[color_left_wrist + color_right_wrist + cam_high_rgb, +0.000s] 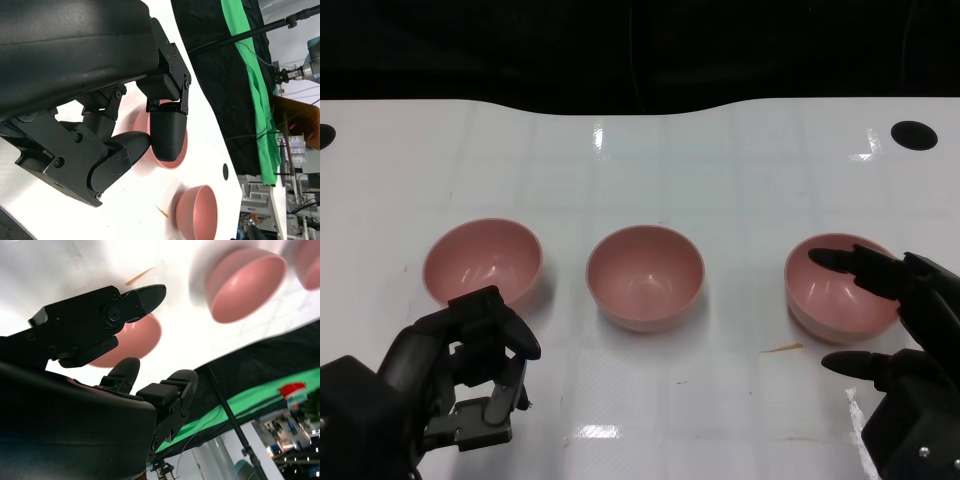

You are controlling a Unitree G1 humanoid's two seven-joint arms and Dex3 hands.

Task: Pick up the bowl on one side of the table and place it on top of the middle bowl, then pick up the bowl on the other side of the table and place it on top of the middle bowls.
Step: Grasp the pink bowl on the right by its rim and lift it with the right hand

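Down at the near edge, left hand [470, 365] sits curled in on nothing, just short of the left bowl [482, 262]. Right hand [905, 335] is spread, fingers over the right bowl's [835, 285] rim, nothing gripped. Middle bowl [645, 275] stands alone between them on the white table [720, 170].
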